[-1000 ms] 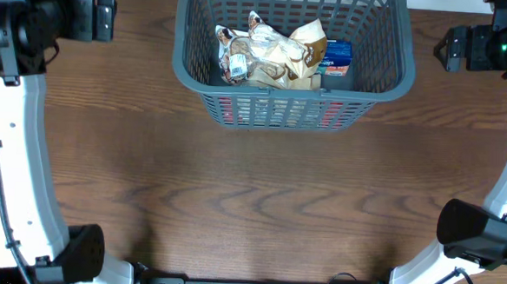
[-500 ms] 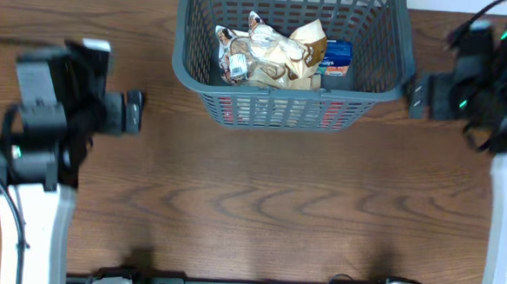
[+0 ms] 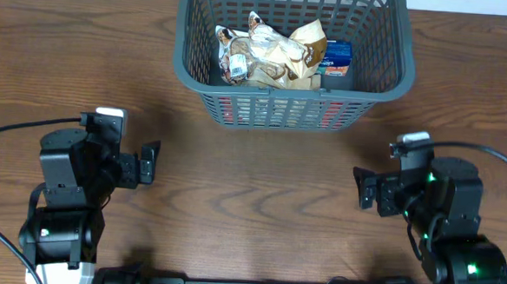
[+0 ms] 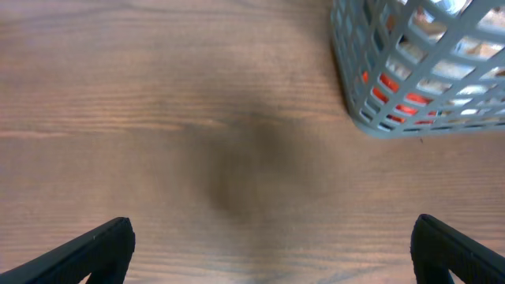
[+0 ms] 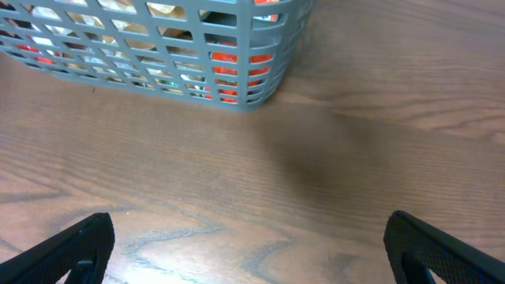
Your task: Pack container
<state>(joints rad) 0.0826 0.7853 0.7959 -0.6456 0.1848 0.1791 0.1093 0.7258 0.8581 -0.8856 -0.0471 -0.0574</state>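
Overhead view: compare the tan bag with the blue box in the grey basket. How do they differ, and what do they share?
The tan bag is crumpled and irregular; the blue box is straight-edged and rectangular. The tan bag looks larger than the blue box. The blue box lies image-right of the tan bag. Both rest inside the grey basket.

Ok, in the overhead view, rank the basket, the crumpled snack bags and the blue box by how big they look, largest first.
1. basket, by far the largest.
2. crumpled snack bags.
3. blue box, smallest as seen, though the bags may hide part of it.
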